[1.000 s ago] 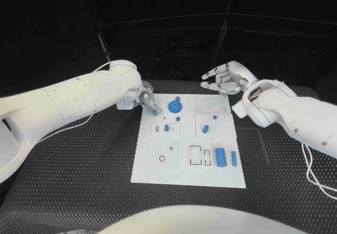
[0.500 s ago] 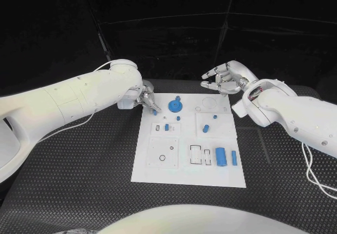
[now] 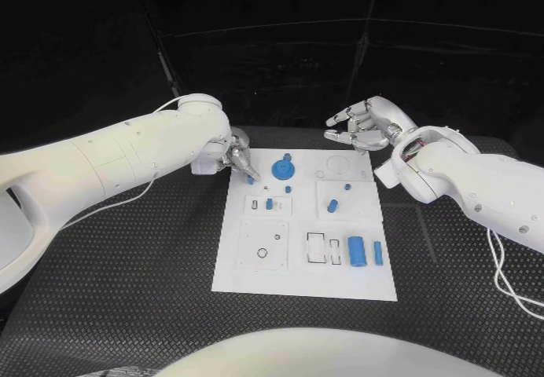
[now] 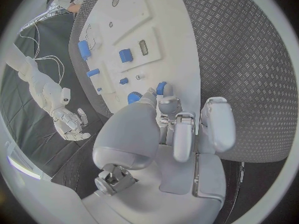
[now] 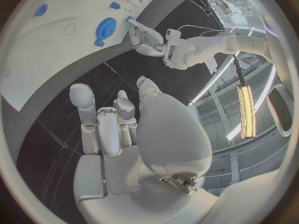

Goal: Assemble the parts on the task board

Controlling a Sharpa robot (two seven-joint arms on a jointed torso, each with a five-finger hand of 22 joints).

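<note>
The white task board [image 3: 304, 283] lies in the middle of the black table. My left hand [image 3: 231, 155] hovers at the board's far left corner and pinches a small blue part [image 3: 249, 179] at its fingertips. The left wrist view shows that part [image 4: 161, 87] between the fingers of this hand [image 4: 168, 129], just above the board [image 4: 181, 59]. A blue gear [image 3: 284, 168] stands right beside it on the board. My right hand [image 3: 365, 129] floats above the board's far right corner, fingers apart and holding nothing. In the right wrist view the right hand [image 5: 124, 129] faces the gear [image 5: 107, 25].
More blue parts sit on the board: a short peg [image 3: 289, 189], a block in a slot [image 3: 269, 206], a slanted piece [image 3: 331, 206], a large cylinder [image 3: 356, 252] and a thin bar [image 3: 377, 254]. Black ribbed matting [image 3: 136, 298] surrounds the board.
My left hand has stayed at the board's far left corner, still pinching the small blue part. The right hand has hardly moved.
</note>
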